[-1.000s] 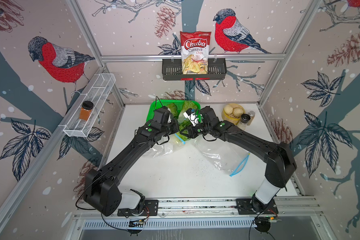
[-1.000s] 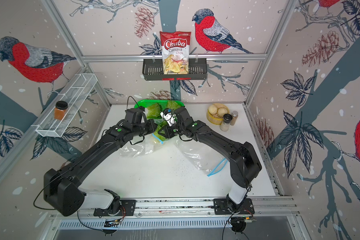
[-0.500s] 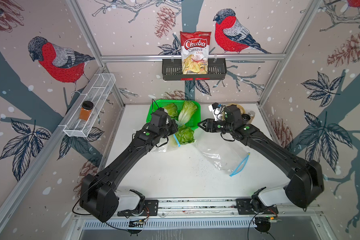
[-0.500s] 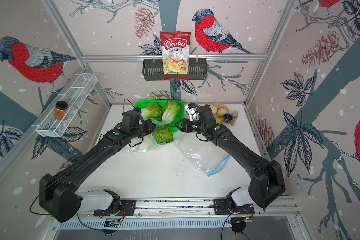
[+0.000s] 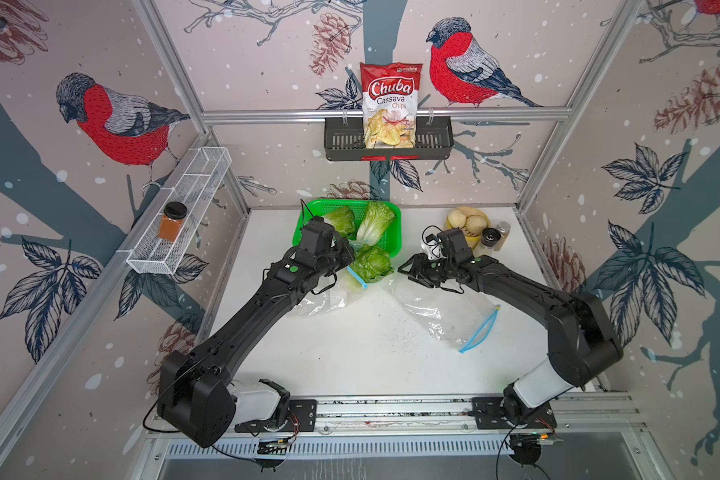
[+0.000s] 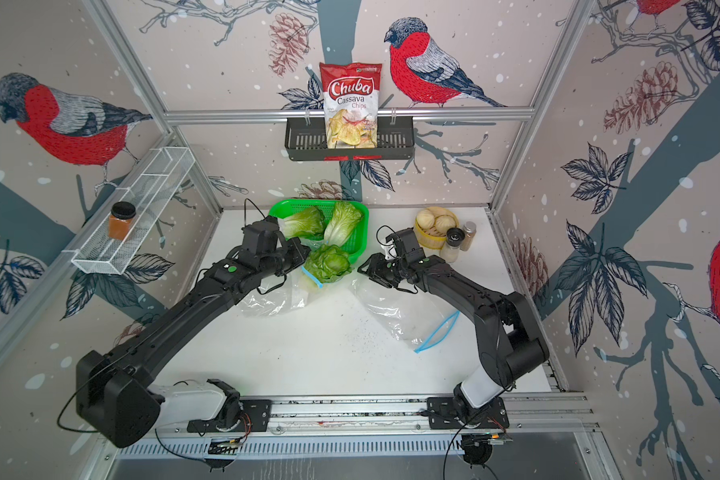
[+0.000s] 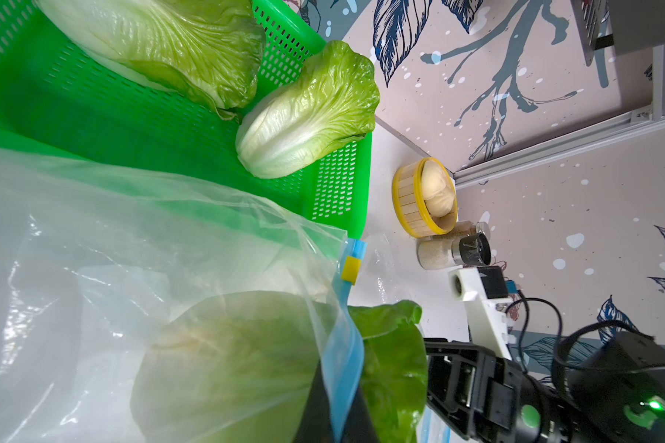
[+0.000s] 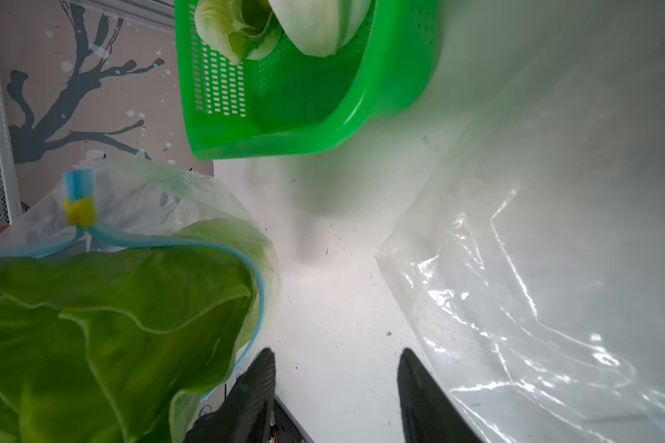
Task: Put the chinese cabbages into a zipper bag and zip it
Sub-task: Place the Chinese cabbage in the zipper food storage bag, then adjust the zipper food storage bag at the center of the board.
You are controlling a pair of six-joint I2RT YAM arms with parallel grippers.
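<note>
One chinese cabbage sits in the mouth of a clear zipper bag, its green top sticking out past the blue zip rim. My left gripper is shut on that rim, beside the yellow slider. Two more cabbages lie in the green basket just behind. My right gripper hovers to the right of the bagged cabbage. It is open, with only bare table between its fingers.
A second clear zipper bag lies flat under the right arm. A bamboo steamer with buns and two shakers stand at the back right. A chips bag hangs in the rear rack. A jar stands on the left wire shelf.
My right gripper has opened, left the cabbage in the bag's mouth and drawn back to the right. The left gripper has stayed shut on the bag's rim.
</note>
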